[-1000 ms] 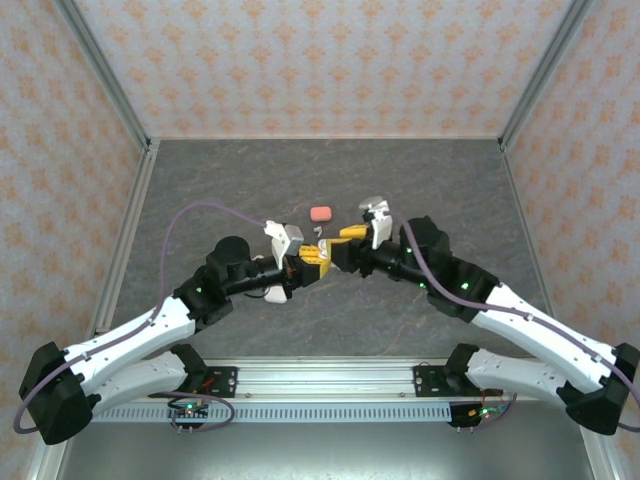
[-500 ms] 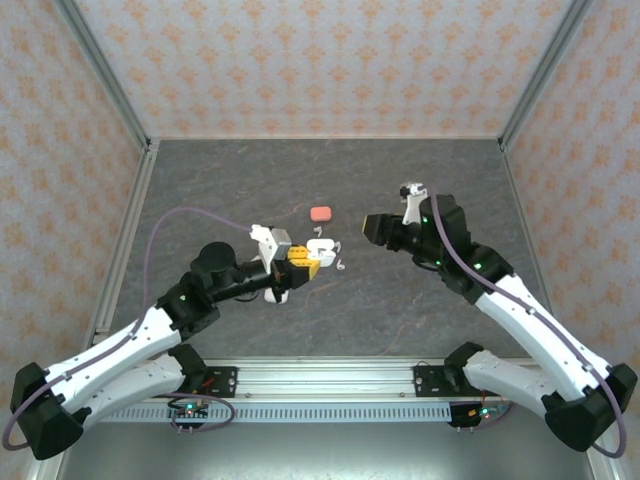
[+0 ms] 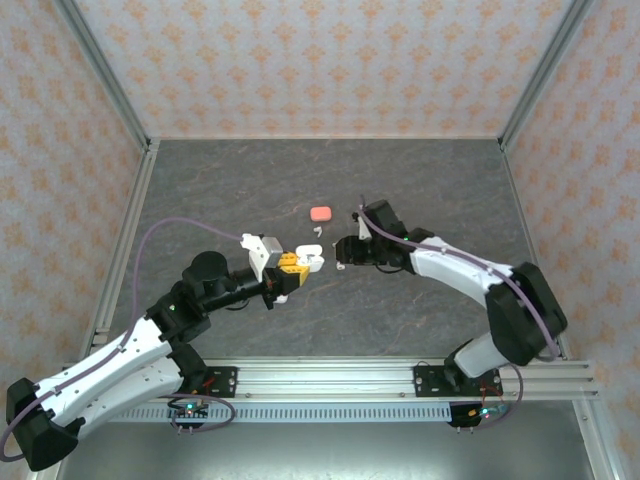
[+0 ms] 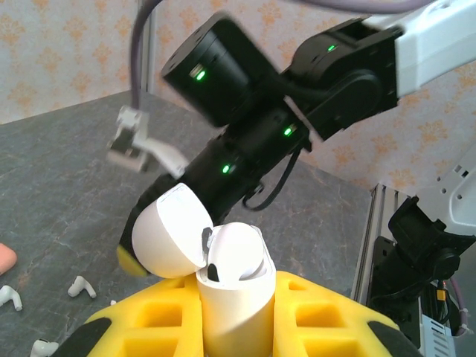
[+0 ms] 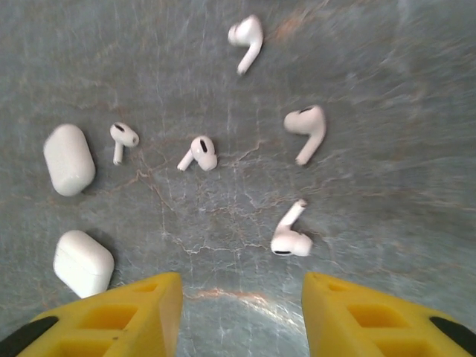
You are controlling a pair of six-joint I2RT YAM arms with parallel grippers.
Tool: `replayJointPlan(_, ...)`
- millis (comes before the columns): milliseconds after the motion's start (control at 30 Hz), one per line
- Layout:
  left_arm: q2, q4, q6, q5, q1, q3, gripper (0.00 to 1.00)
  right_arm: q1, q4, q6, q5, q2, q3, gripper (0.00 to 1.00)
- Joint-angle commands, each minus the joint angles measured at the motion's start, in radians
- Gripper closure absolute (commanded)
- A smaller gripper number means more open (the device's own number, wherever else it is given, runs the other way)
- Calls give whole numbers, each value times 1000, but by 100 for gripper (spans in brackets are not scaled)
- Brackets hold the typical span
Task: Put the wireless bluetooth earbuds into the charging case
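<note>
My right jaws stand open and empty, pointing down at the desk (image 5: 387, 82) near its middle. The closest earbud (image 5: 288, 238) lies just ahead of the gap, its stem slanting away toward the far right. The other earbuds (image 5: 198, 152) are scattered farther out. My right arm, elbow bent, is the nearer one. My left jaws are clamped on the open charging case (image 4: 232, 286), held lifted close by.

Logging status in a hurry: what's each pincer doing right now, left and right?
Left pincer: closed, holding the white charging case, whose lid is open.
Right pincer: open, holding nothing.
</note>
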Motion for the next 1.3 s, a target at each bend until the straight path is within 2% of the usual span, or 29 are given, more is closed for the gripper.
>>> replayJointPlan(0, -17, 5, 19, -19, -7, -6, 100, 46, 65, -33, -27, 89, 73, 54)
replayJointPlan(233, -18, 8, 19, -17, -6, -6, 100, 87, -13, -68, 33, 272, 205, 55)
replayJointPlan(600, -20, 11, 25, -23, -7, -9, 100, 93, -122, -106, 102, 389, 310, 55)
replayJointPlan(967, -18, 11, 27, -29, -7, -11, 100, 92, -216, -134, 170, 414, 331, 56)
replayJointPlan(1267, -14, 12, 27, -29, -7, -9, 100, 92, -254, -140, 197, 374, 295, 56)
